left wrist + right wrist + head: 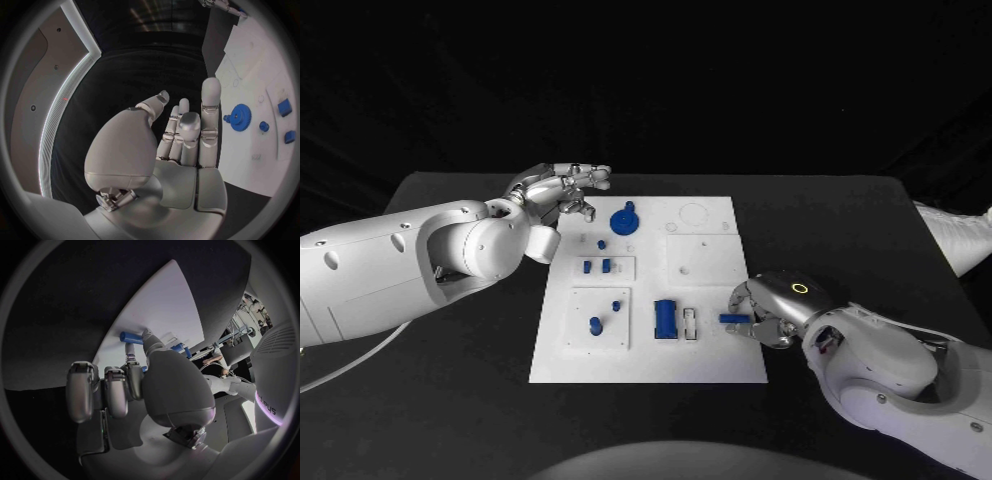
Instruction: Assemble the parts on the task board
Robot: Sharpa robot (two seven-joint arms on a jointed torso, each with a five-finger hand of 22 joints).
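In the upper left of the head view, the left hand (564, 190) is seen raised over the black surface (459, 400) just beside the upper left corner of the task board (646, 365), its fingers spread and nothing held. On the board, a blue gear (625, 220) is found near the top, small blue parts (596, 266) lie below it, and a blue block (666, 319) stands lower, in the middle. At the board's lower right edge, a blue peg (733, 319) is pinched by the right hand (773, 310), just above the white plate
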